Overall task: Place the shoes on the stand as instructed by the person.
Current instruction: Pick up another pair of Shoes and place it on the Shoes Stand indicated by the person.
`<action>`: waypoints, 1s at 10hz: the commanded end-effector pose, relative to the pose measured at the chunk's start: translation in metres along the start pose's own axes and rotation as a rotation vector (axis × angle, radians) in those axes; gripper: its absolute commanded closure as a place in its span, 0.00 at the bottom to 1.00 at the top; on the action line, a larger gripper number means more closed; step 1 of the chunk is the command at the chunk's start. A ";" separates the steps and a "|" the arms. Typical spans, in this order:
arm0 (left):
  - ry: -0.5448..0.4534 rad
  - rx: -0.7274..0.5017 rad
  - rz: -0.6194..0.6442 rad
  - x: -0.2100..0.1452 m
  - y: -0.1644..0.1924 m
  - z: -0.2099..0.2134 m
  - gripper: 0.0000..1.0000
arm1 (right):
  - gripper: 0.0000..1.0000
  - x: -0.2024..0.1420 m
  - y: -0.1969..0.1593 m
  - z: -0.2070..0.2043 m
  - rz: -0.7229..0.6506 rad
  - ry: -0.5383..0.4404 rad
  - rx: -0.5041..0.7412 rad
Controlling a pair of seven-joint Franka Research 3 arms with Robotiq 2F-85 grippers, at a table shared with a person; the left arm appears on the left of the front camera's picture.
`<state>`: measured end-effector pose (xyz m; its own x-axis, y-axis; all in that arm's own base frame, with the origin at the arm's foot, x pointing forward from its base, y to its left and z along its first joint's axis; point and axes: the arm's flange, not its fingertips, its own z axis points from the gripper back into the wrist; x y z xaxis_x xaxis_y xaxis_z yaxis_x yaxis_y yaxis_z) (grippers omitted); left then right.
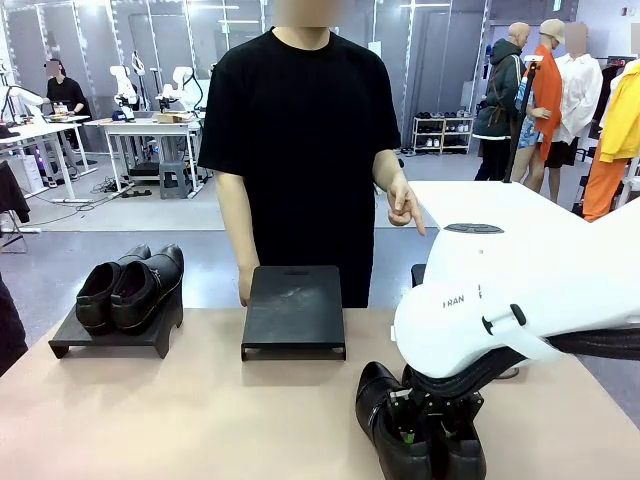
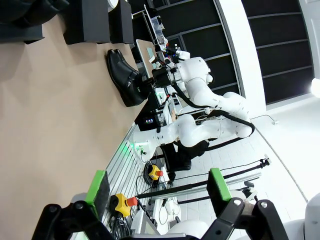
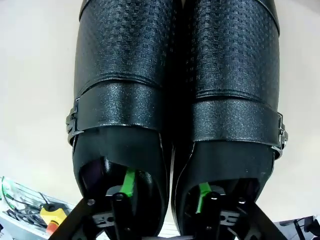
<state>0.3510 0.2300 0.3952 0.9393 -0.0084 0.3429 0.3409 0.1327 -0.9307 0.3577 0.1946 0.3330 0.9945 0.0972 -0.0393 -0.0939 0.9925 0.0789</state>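
One pair of glossy black shoes [image 1: 130, 285] sits on the left stand [image 1: 75, 340]. The middle stand [image 1: 294, 310] is bare. A second pair of shoes [image 1: 385, 425] rests on the table at the near right. My right gripper [image 1: 425, 425] reaches down into it. In the right wrist view one green-padded finger [image 3: 129, 182] is inside each shoe [image 3: 165, 75], with the shoes' inner walls pinched between the two. The person's hand [image 1: 405, 210] points a finger downward. My left gripper [image 2: 159, 189] is open and holds nothing, well away from the shoes [image 2: 122, 75].
The person stands at the far edge behind the middle stand. My right arm's white body [image 1: 520, 290] covers the table's right side. Bare tabletop [image 1: 200, 420] lies between the stands and the near edge. Past the table edge in the left wrist view are control boxes [image 2: 122, 202].
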 end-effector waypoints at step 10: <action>-0.014 0.015 -0.010 0.001 -0.001 -0.001 0.00 | 1.00 -0.025 -0.030 0.104 0.003 -0.248 0.016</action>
<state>0.3510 0.2299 0.3951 0.9394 -0.0082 0.3427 0.3407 0.1326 -0.9308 0.3570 0.1796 0.4020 0.9902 0.0652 0.1236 -0.0762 0.9933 0.0865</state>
